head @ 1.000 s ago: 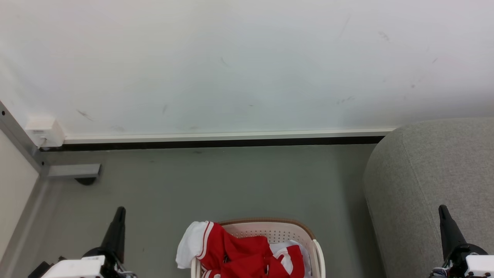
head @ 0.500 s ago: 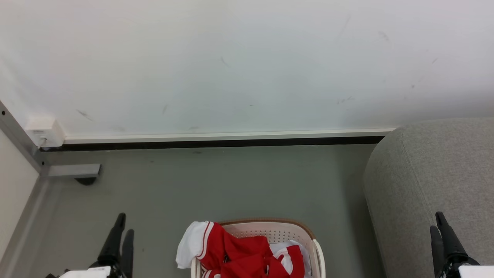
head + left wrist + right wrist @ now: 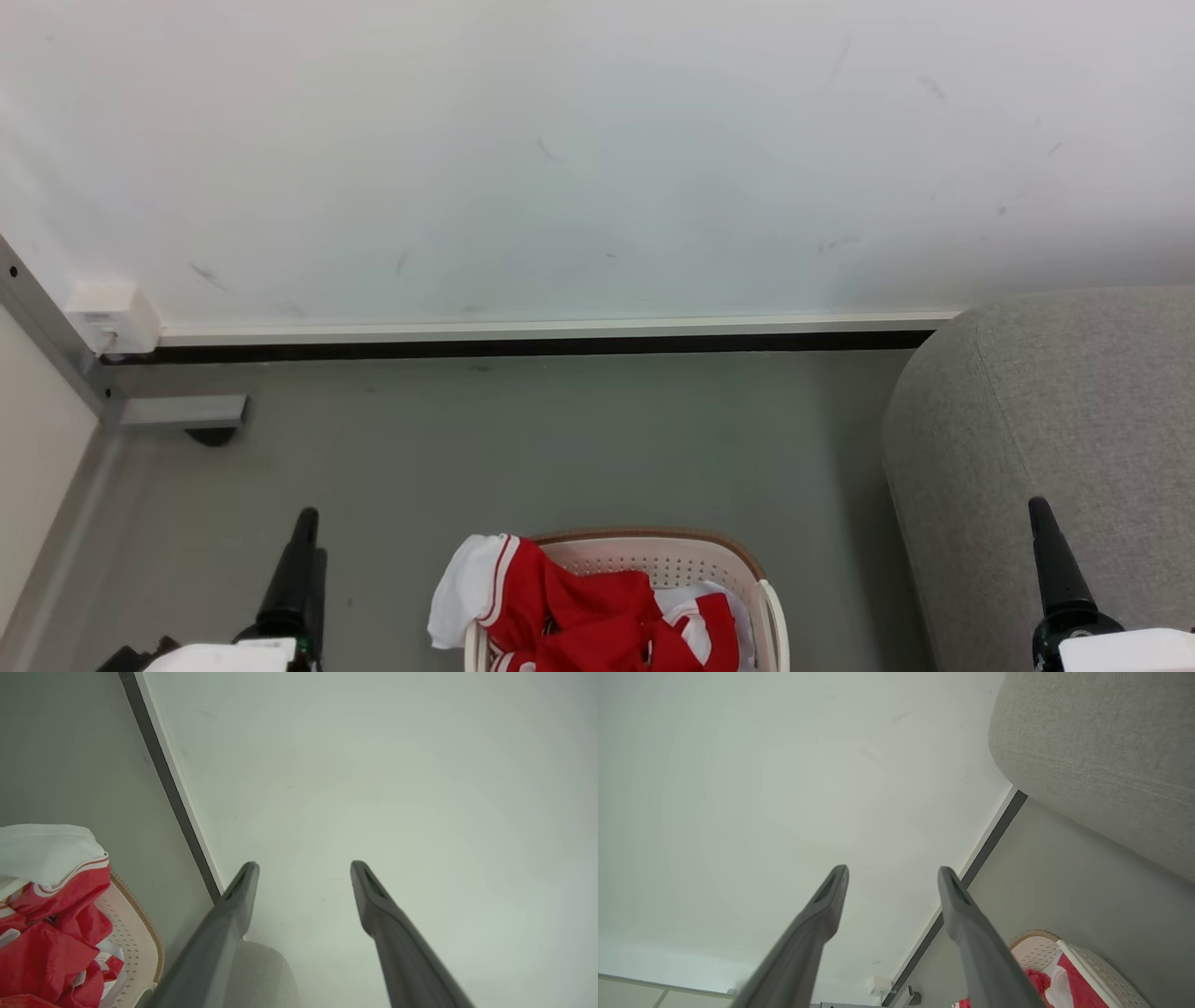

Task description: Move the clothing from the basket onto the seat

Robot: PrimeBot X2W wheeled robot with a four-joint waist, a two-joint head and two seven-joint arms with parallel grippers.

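1. The left gripper (image 3: 313, 537) rises from the lower left of the head view, over the grey floor (image 3: 560, 439). In the left wrist view its two dark fingers (image 3: 226, 924) stand well apart with nothing between them, so it is wide open and empty
2. The right gripper (image 3: 1041, 523) rises from the lower right of the head view, in front of the seat's side. In the right wrist view its fingers (image 3: 966, 933) are spread just as wide and grip nothing
3. Between the two grippers, at the bottom middle of the head view, the basket (image 3: 672, 565) stands on the floor. It has a cream perforated wall and a brown rim, and the picture's lower edge cuts off its near part
4. The clothing (image 3: 579, 611) lies heaped inside the basket as crumpled red fabric. A white sleeve (image 3: 462, 583) with red-and-white stripe trim hangs out over the basket's left rim. A white panel shows toward the basket's right side
5. The seat (image 3: 1055, 401) is to the right of the basket, near it but apart, with a strip of floor between them. It is grey upholstery with a rounded edge and a seam running down its side
6. Farther back, a skirting (image 3: 560, 329) runs along the foot of the wall, a white strip above a dark one. At its left end are a small white box (image 3: 107, 317) and a grey metal bracket (image 3: 182, 411)
7. Farthest is the wall (image 3: 560, 140), pale and marked with faint scuffs
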